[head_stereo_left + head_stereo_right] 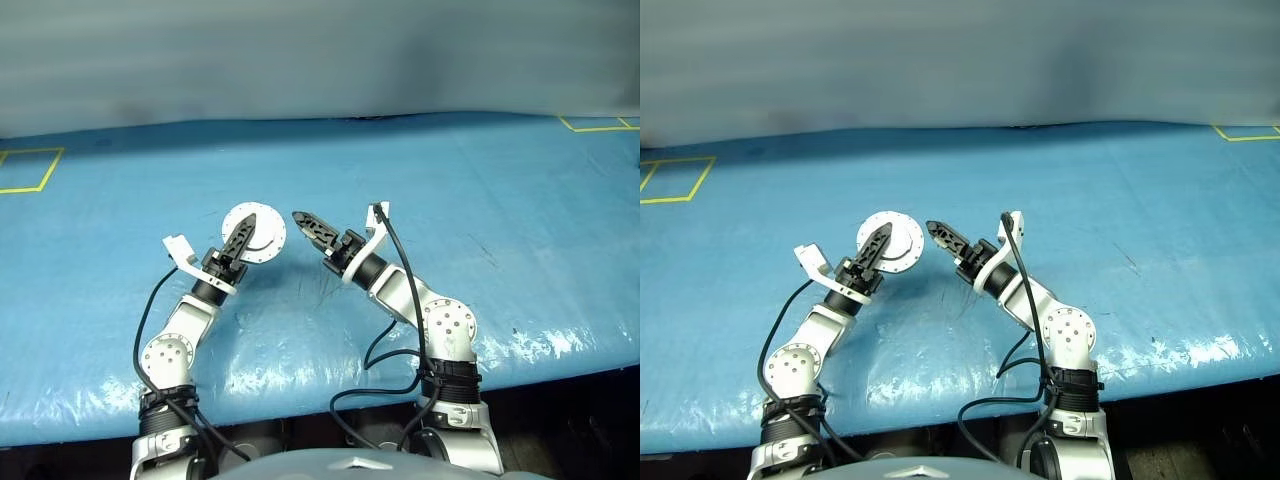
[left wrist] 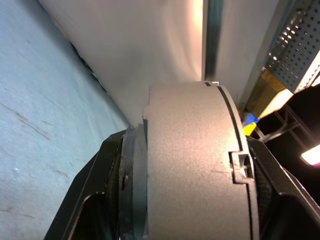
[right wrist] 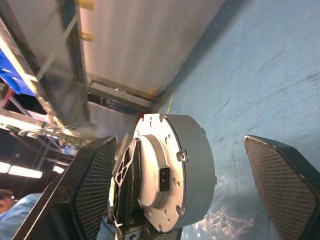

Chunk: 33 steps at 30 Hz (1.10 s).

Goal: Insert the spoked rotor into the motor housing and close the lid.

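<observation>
The motor housing (image 1: 262, 238) is a round silver case held face-on above the blue table, its flat back with small holes facing me. My left gripper (image 1: 243, 235) is shut on it, one black finger across each face. In the left wrist view the case (image 2: 190, 160) shows as a closed grey drum between the fingers. The lid lies on the far side, its face hidden. The spoked rotor is hidden. My right gripper (image 1: 308, 228) stands open just right of the case, apart from it. Its meshed fingers (image 3: 92, 185) spread wide on either side of the housing (image 3: 175, 175).
A blue plastic sheet covers the table (image 1: 480, 200). Yellow tape squares mark its far left corner (image 1: 30, 170) and far right corner (image 1: 600, 124). Shelving and a person in blue (image 3: 15, 210) show beyond the table in the right wrist view.
</observation>
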{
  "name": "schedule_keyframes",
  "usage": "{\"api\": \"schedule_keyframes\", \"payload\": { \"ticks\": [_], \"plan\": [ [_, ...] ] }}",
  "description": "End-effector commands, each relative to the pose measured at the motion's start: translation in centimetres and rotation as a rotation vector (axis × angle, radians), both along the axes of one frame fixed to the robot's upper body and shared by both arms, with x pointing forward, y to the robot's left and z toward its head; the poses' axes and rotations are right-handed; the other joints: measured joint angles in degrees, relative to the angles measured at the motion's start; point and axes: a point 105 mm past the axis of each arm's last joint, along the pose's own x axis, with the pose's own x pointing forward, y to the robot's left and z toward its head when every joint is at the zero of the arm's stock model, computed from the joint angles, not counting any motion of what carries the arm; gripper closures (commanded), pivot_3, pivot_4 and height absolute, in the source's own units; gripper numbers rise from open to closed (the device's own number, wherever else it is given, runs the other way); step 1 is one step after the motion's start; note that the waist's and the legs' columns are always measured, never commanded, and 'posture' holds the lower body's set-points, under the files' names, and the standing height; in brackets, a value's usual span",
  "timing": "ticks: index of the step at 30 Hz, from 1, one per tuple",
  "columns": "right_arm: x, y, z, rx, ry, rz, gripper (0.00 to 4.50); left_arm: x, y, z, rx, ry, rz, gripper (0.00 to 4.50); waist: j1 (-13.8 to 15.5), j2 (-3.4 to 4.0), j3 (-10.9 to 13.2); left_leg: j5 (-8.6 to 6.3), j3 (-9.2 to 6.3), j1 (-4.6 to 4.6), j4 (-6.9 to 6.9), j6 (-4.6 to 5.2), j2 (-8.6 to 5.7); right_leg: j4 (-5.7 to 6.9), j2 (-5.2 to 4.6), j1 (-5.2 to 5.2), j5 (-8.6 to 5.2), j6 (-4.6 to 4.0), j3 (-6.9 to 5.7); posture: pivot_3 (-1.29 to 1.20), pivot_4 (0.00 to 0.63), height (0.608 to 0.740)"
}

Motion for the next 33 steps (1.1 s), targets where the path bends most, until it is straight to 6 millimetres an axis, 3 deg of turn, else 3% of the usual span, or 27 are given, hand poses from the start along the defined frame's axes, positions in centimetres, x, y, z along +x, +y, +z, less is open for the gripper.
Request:
{"api": "schedule_keyframes", "payload": {
  "ticks": [1,7,15,16,21,27,33],
  "plan": [
    [0.5,-1.0,0.2,-0.055,-0.036,-0.052,0.45,2.4,3.8,1.6,0.019,0.000,0.291,1.78,0.23,-0.02,-0.01,0.00,0.00,-0.01,0.03,0.00,0.00,0.00,0.00,0.00,0.01,0.01,0.00,0.00,0.150,0.740],
    [0.3,-1.4,-0.7,-0.110,-0.036,-0.071,0.45,5.2,8.1,0.3,0.069,0.155,0.588,1.78,0.24,-0.08,-0.02,0.00,0.01,-0.03,0.02,0.00,0.01,-0.01,0.03,-0.01,0.03,0.00,0.01,0.00,0.150,0.740],
    [0.3,-1.7,-0.8,-0.144,-0.058,-0.090,0.45,7.1,8.8,-0.9,0.142,0.255,0.654,1.78,0.32,-0.32,-0.05,0.00,-0.01,-0.06,0.12,0.02,-0.05,-0.02,0.02,0.00,0.07,0.07,-0.01,0.00,0.150,0.740],
    [0.3,-1.7,-0.9,-0.149,-0.058,-0.090,0.42,7.1,8.9,-0.9,0.143,0.258,0.658,1.52,0.30,-0.33,-0.05,-0.01,-0.01,-0.06,0.12,0.02,-0.05,-0.02,0.02,0.00,0.07,0.07,-0.01,0.00,0.150,0.740],
    [0.3,-1.8,-1.2,-0.158,-0.056,-0.092,0.41,5.8,11.1,-1.1,0.242,0.287,0.796,0.06,-0.14,-0.34,-0.06,0.00,0.00,-0.05,0.10,0.02,-0.04,0.01,0.02,-0.01,0.07,0.06,0.01,0.00,0.150,0.740],
    [0.6,-2.2,-1.4,-0.166,-0.043,-0.107,0.41,2.8,14.1,-0.9,0.368,0.266,0.936,0.02,-0.34,-0.34,-0.07,0.00,0.00,-0.03,0.08,0.00,-0.03,0.04,0.03,-0.02,0.07,0.06,0.03,0.00,0.150,0.740],
    [1.0,-2.2,-1.7,-0.264,-0.089,-0.115,0.41,0.3,14.4,0.9,0.585,0.134,0.976,0.02,0.04,-0.35,-0.08,0.01,0.00,0.02,0.11,0.00,-0.04,0.05,0.02,0.05,0.10,0.05,0.02,0.00,0.150,0.740]
  ]
}}
